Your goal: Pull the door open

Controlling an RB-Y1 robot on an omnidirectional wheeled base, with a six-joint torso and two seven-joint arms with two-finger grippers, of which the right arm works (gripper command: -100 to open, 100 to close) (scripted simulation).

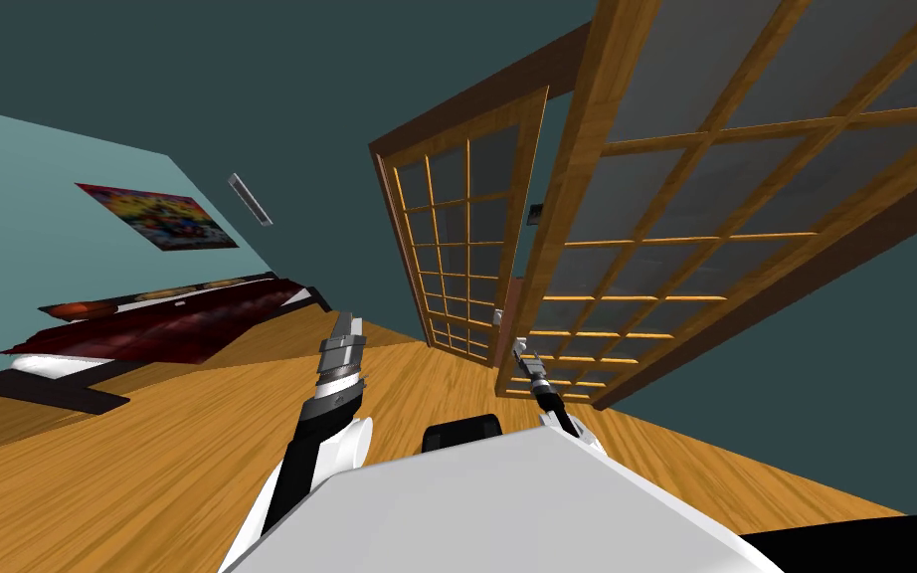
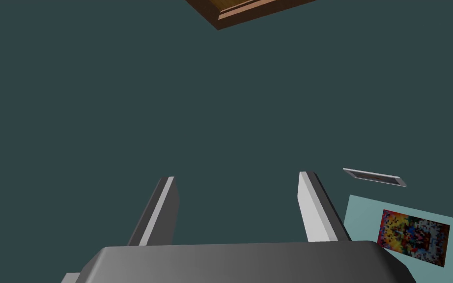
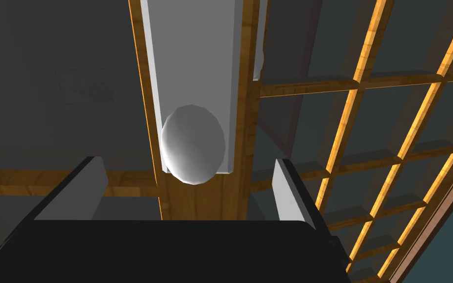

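Your right hand (image 3: pixel 187 164) stands wide, with the pale knob (image 3: pixel 192 144) on the wooden door (image 3: pixel 199 204) just ahead. You're at the reach: ease forward, then close on it.

The door (image 1: pixel 586 149) is a wooden lattice of grey panes, standing partly open on the right, its leaf swung nearer. A pale grey rounded knob (image 3: pixel 193 145) sits on a grey plate (image 3: pixel 196 59) on its edge stile.

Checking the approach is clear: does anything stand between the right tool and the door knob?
Nothing visible does. The knob sits straight ahead of the open right tool, mounted on the wooden door.
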